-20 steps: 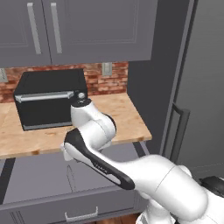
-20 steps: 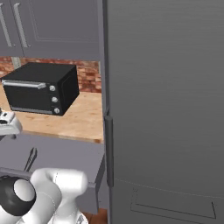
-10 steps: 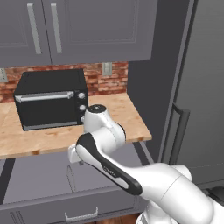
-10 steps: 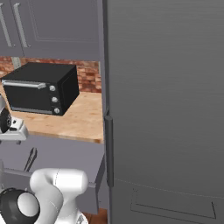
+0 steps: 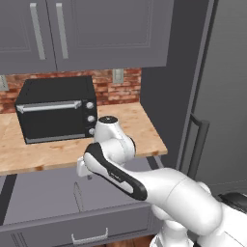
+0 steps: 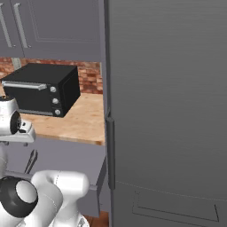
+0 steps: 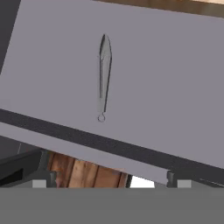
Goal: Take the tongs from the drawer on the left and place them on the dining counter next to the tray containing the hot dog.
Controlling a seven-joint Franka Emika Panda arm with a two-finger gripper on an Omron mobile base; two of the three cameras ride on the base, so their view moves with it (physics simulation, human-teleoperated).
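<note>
My hand view is giving me what the base views barely offer: the tongs (image 7: 103, 76) are lying flat on the pale grey floor of the open drawer (image 7: 175, 83), alone, arms closed together, with their ringed end pointing toward the drawer's dark front rim. My end effector (image 7: 111, 183) is hovering above that rim with its tips spread wide and nothing between them.

The left base view is showing the drawer (image 5: 43, 193) pulled out under the wooden tabletop (image 5: 48, 152), the tongs (image 5: 78, 197) a thin sliver beside my arm. It is also showing the black toaster oven (image 5: 55, 108) sitting on the tabletop and the tall grey refrigerator (image 5: 219, 96) to the right.

Compared with a second ago, my elbow joint is sitting higher, while the tongs are lying where they were.
</note>
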